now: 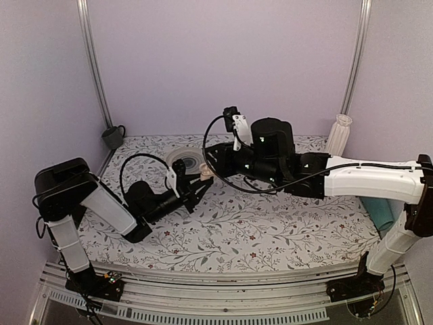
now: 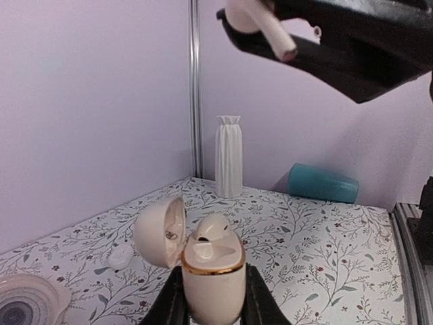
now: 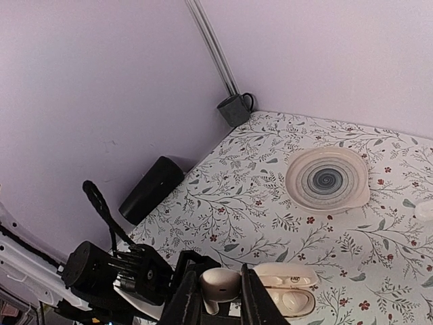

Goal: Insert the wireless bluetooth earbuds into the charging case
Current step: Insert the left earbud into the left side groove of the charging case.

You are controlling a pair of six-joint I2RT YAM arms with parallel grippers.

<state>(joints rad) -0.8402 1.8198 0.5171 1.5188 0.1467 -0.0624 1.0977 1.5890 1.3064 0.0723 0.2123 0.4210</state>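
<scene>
left fingers (image 2: 169, 306) clamped on the glossy charging case (image 2: 211, 274), upright, lid open, seated earbud (image 2: 213, 229) in one well. right fingers (image 3: 189, 299) pinch the second earbud (image 3: 220, 284) just above it. we judge both light, hard and slippery; grip the bud's rounded body, stem free.

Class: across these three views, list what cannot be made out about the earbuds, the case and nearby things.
Top view: charging case too small, half covered by the left gripper; wells unreadable.
Left wrist view: case bottom cut off by lower edge; small white lump too small to identify.
Right wrist view: held earbud partly hidden by the right gripper; white object cut by right edge.
</scene>
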